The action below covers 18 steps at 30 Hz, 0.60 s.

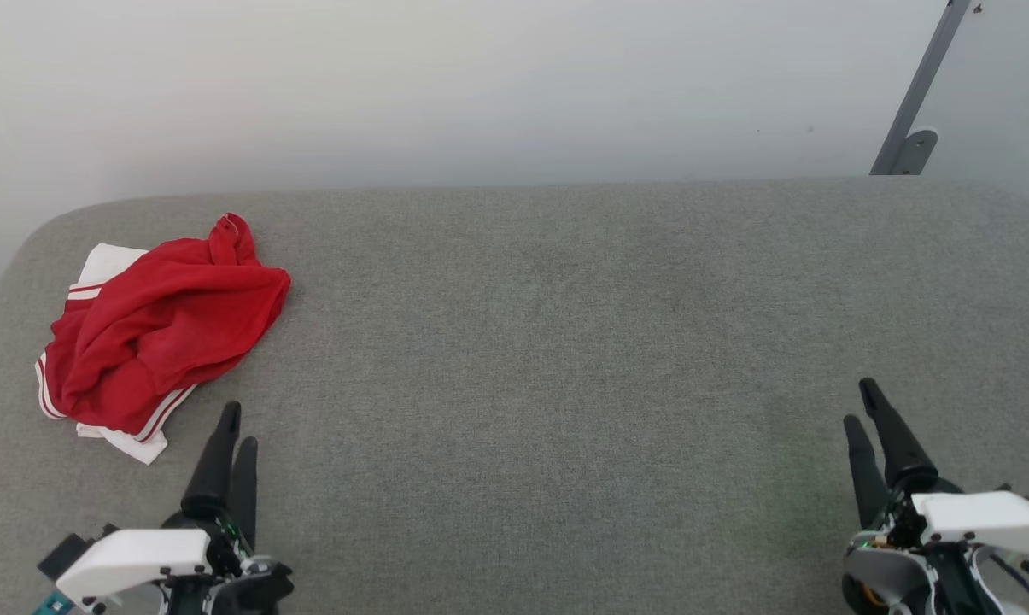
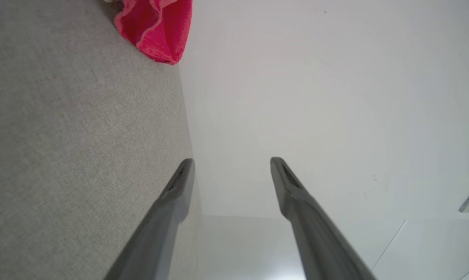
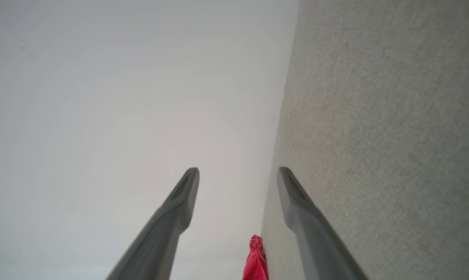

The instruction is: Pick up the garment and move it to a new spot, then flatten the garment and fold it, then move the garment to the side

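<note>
Lying crumpled in a single heap, the garment (image 1: pixel 162 329) sits by the left edge of the table (image 1: pixel 565 342), toward its far left corner, and nothing is touching it. There is one garment, one grey cloth-covered table with rounded far corners, and two pincers with two dark fingers each. The left pincer (image 1: pixel 239 427) is at the near edge by the near left corner, close to the heap's near side but apart from it. The right pincer (image 1: pixel 859 403) is at the near edge toward the near right corner, well away from the shirt. The head view shows the heap whole: red knit on top, a white sleeve poking out at the far left, and red-and-white striped trim along the left and near sides. It also takes in a slanted grey metal strut (image 1: pixel 917 102) against the pale wall (image 1: pixel 480 85) beyond the far right corner. The left wrist view shows the left pincer (image 2: pixel 232 160) with its fingers spread wide and holding nothing, with a red fold of the garment (image 2: pixel 156 31) at the table's edge. The right wrist view shows the right pincer (image 3: pixel 238 170) equally spread and empty, with a small red tip of the garment (image 3: pixel 255 260) low between its fingers, far off.
</note>
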Motion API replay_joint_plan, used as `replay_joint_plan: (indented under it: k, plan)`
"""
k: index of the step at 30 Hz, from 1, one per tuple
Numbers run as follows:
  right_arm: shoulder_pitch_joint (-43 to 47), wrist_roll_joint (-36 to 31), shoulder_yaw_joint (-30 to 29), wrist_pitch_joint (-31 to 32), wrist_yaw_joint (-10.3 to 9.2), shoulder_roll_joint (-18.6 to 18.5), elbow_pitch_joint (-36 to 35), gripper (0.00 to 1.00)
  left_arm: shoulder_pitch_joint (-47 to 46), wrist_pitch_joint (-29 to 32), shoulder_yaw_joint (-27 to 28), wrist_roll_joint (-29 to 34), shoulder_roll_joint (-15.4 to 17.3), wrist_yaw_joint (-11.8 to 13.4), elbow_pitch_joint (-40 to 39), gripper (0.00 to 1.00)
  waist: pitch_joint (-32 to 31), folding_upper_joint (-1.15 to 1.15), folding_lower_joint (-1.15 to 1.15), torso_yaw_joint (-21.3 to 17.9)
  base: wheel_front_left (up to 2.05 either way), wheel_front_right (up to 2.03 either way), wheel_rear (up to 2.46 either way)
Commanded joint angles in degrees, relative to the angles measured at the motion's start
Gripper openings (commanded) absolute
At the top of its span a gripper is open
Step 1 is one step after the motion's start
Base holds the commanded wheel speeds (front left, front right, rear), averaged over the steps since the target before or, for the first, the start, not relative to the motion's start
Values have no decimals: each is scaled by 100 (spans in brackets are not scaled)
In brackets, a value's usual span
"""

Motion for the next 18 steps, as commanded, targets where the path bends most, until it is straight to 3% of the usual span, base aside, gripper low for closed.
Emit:
replay_joint_plan:
  k: [1,11,18]
  plan:
    - [-295,-71,10,-51,1,-111,-10,100,-278,-90,-5,152,109,4,-55,100,3,0,0,2,0,0,0]
    - [-625,-545,289,-302,1,-374,176,100,-545,-381,-216,736,334,2,68,100,14,0,0,10,0,0,0]
    - [-844,-1018,642,-541,1,-643,310,100,-709,-561,-278,1580,495,3,60,100,24,0,0,20,0,0,0]
